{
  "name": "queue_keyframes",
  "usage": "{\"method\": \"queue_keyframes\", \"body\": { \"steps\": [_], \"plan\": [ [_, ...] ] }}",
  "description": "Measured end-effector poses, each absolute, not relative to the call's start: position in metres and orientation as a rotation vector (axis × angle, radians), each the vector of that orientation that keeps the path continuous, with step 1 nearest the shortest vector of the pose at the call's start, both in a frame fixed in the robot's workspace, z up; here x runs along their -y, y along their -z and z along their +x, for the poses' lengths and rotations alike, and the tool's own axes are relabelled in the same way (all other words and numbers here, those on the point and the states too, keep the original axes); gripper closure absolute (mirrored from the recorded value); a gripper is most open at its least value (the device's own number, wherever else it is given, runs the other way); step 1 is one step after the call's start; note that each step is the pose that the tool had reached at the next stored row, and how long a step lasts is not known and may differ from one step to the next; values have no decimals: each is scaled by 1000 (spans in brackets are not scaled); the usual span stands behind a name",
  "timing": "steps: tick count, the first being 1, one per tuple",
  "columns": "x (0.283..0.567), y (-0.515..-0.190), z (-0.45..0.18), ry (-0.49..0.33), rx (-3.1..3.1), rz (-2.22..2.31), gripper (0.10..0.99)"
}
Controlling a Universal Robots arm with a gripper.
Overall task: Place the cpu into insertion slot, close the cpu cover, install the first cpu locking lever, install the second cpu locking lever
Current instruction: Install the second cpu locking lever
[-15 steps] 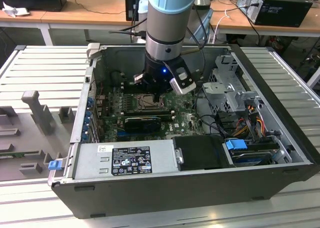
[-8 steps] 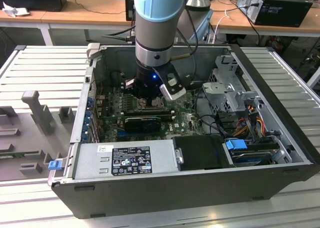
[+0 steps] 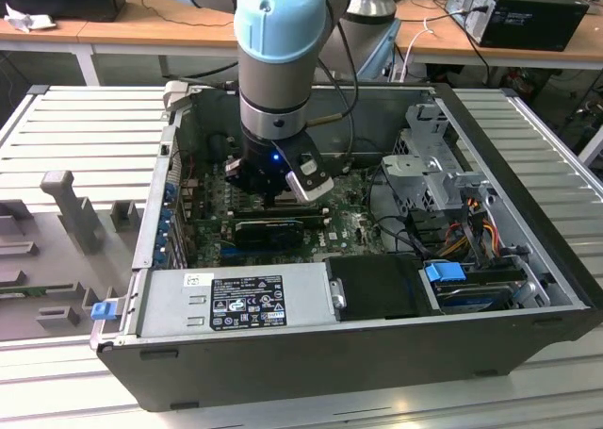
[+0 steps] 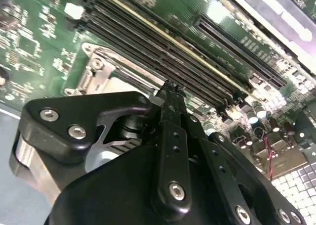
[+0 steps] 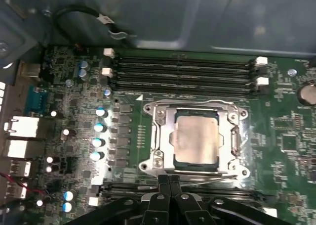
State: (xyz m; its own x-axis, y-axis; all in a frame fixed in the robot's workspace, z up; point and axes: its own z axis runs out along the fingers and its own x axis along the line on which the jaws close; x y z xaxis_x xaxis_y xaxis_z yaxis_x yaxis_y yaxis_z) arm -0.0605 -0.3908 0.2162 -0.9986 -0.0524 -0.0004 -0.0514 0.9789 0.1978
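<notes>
Gripper fingers pressed together, empty, at socket edge by a locking lever; cpu seated under closed cpu cover. Lever possibly unlatched; fingertips could slip off it.

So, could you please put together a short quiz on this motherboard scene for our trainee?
1. True or false: the cpu already lies in the insertion slot.
2. In the first wrist view, the cpu cover is: A) standing upright on its hinge; B) down, framing the cpu; C) lying on the memory slots.
3. Fill in the missing word: in the first wrist view, the fingertips of the gripper are ___ (open or shut), close to the cover's near edge.

Key: 1 true; 2 B; 3 shut.
</notes>
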Motion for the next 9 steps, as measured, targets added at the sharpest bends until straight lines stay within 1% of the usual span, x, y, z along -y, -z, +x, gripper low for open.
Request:
{"method": "queue_keyframes", "body": {
  "steps": [9],
  "plan": [
    [399,-207,-72,387,3112,91,980]
  ]
}}
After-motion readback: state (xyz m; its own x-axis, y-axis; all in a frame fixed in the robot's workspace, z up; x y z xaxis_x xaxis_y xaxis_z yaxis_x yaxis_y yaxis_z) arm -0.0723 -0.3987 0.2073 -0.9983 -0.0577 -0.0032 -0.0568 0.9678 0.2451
